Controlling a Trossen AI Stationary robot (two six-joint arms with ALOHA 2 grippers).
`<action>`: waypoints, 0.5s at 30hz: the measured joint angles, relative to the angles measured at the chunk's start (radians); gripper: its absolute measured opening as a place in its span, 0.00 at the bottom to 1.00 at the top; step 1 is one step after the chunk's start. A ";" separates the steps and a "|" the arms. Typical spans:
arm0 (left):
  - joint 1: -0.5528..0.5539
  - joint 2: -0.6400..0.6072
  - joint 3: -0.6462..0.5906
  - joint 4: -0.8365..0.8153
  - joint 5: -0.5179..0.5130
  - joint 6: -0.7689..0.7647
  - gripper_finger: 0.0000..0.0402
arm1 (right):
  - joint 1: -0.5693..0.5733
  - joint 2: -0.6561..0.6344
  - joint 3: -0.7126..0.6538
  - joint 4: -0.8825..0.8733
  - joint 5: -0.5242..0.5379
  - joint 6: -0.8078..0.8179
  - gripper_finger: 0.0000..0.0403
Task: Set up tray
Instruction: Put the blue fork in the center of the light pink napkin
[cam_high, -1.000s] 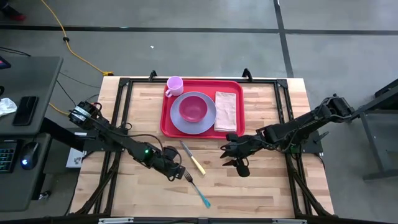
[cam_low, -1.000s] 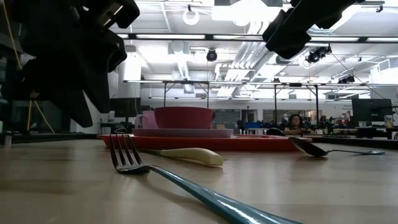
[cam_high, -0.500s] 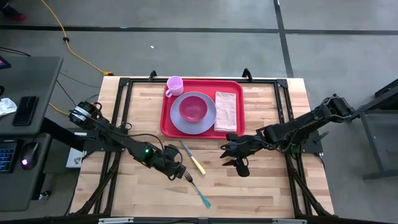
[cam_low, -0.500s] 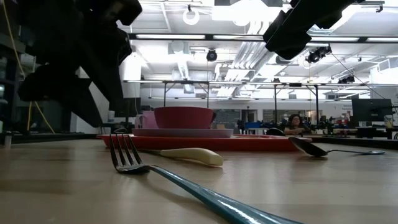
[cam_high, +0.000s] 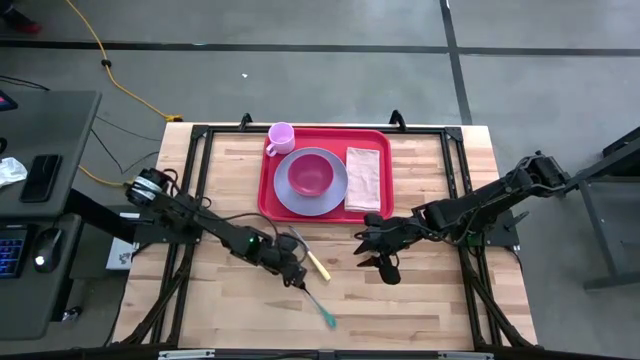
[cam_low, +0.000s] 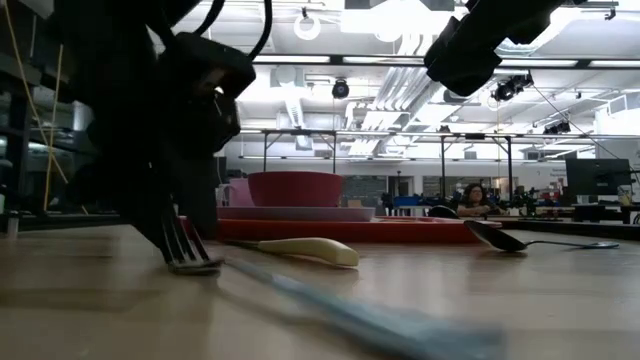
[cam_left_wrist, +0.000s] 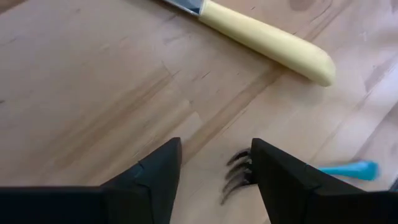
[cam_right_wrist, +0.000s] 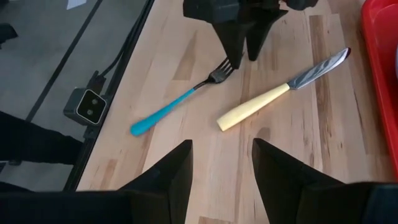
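Observation:
A teal-handled fork (cam_high: 312, 302) lies flat on the wooden table, near a yellow-handled knife (cam_high: 310, 255). My left gripper (cam_high: 293, 275) is open and down at the fork's head, its fingers on either side of the tines (cam_left_wrist: 236, 174). My right gripper (cam_high: 372, 252) is open and hovers above the table, near the tray's near right corner. A spoon (cam_low: 540, 240) lies on the table below it. The red tray (cam_high: 325, 138) holds a lavender plate (cam_high: 330, 200) with a pink bowl, a pink mug (cam_high: 281, 137) and a beige napkin (cam_high: 364, 178). My left gripper touches the fork at its tines (cam_right_wrist: 221, 71). The inner side of one finger (cam_left_wrist: 280, 180) is against them while the other finger stands apart. The fingers come from above, pointing down at the table. The fork lies flat on the table, its handle pointing toward the near edge.
The knife (cam_right_wrist: 280, 93) lies a short way on the far side of the fork, blade toward the tray. Black frame rails run along the table's edges. Bare wood lies left of the tray and along the near edge. A person sits far off in the room behind.
My left gripper has moved toward the table's right and down onto the fork's head. The fork has been nudged: its handle end has swung a little toward the table's left and shows blurred in the low view, while the tines have shifted only slightly.

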 joint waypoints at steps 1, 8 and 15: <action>0.000 -0.001 -0.001 0.001 0.006 0.003 0.56 | 0.000 0.000 0.000 0.000 0.000 0.000 0.36; 0.001 -0.001 -0.001 0.009 0.018 0.003 0.56 | 0.000 0.000 0.000 -0.001 -0.001 -0.002 0.36; 0.002 0.010 -0.001 0.032 0.062 0.002 0.54 | 0.000 0.000 0.000 -0.001 -0.001 -0.002 0.36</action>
